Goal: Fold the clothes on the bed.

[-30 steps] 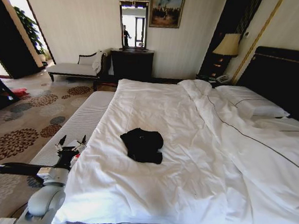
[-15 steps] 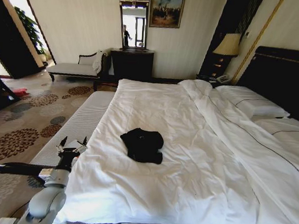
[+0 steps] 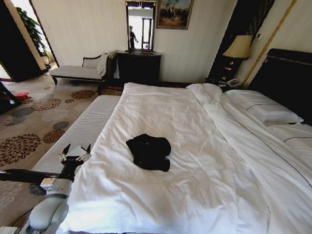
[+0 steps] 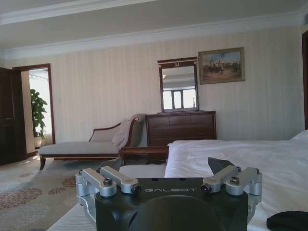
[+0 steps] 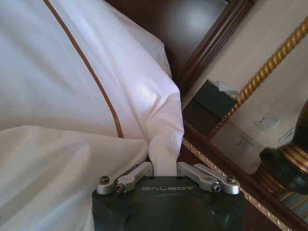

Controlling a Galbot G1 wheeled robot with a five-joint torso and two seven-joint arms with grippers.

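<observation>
The bed (image 3: 205,166) takes up most of the room, spread with a white duvet that hangs over its foot and has a thin dark line of piping running across it; white pillows (image 3: 265,109) lie at its head against a dark headboard (image 3: 295,76). Off the bed's left side lies a patterned carpet (image 3: 26,132) with round flower shapes. By the far wall beyond the bed stand a pale chaise bench (image 3: 77,71), a dark dresser (image 3: 137,67) with a mirror (image 3: 139,24) above it and a framed painting (image 3: 174,10) beside the mirror. A lamp (image 3: 237,48) stands just past the head of the bed. The clothes (image 3: 149,151) lie on the duvet near the bed's middle, toward its left side: a small black heap, crumpled and bunched, with no lettering legible. The left gripper (image 3: 75,150) hovers just off the bed's left edge, near the foot, its fingers spread apart and holding nothing. In the right wrist view the right gripper (image 5: 165,169) sits near the head of the bed, close to the headboard, its fingers pinched on a fold of the white bedding (image 5: 163,130).
</observation>
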